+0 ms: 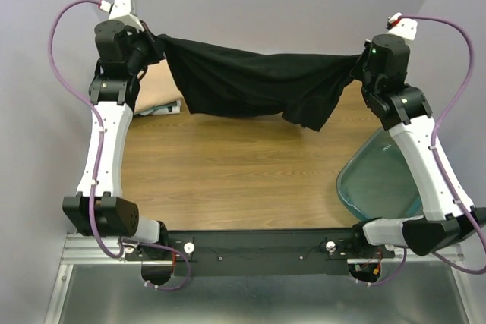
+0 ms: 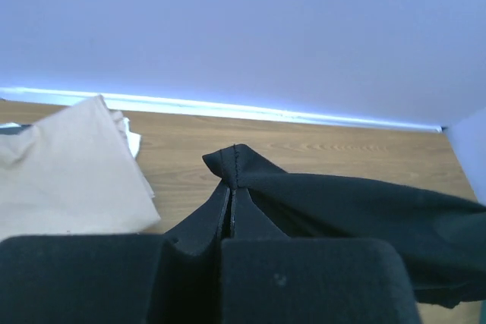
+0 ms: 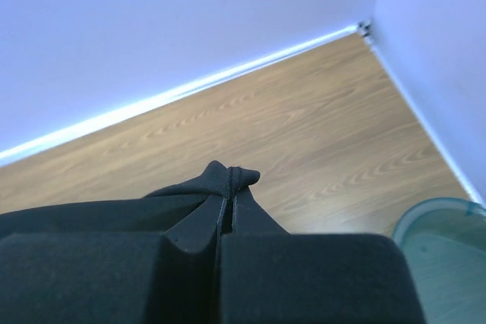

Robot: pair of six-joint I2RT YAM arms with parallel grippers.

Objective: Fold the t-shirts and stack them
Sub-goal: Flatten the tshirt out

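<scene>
A black t-shirt (image 1: 254, 85) hangs stretched in the air between both grippers at the far side of the table, sagging in the middle. My left gripper (image 1: 156, 43) is shut on its left corner; in the left wrist view the jaws (image 2: 231, 187) pinch a hemmed edge of the black t-shirt (image 2: 364, 210). My right gripper (image 1: 358, 62) is shut on the right corner, and the right wrist view shows a bunched black corner (image 3: 228, 176) poking out past the closed gripper (image 3: 228, 201). A folded tan t-shirt (image 2: 64, 168) lies at the far left (image 1: 156, 89) over paler cloth.
A clear teal plastic bin (image 1: 376, 176) stands at the right edge of the wooden table (image 1: 228, 180), also seen low in the right wrist view as the bin (image 3: 440, 248). Walls close off the back and both sides.
</scene>
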